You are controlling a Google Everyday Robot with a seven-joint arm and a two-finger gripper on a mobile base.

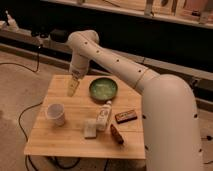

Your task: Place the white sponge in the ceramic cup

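Gripper (73, 87) upper left over worktop (60, 142), jaws' spread unclear; should descend squarely onto sponge (90, 128) lower centre, avoiding bottle (103, 114).

Robot gripper (73, 86) over back-L of table (60, 144), near green bowl (103, 89). Flat at front: white sponge (90, 129), just beside bottle (103, 114). Upright, L of it, apart: ceramic cup (55, 113).

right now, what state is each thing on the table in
ceramic cup, upright
white sponge, lying flat on the table, outside the cup
green bowl, upright
white bottle, beside the sponge, upright or lying unclear
brown packet, lying flat
reddish packet, lying flat
gripper, over the table's far left part, away from the sponge
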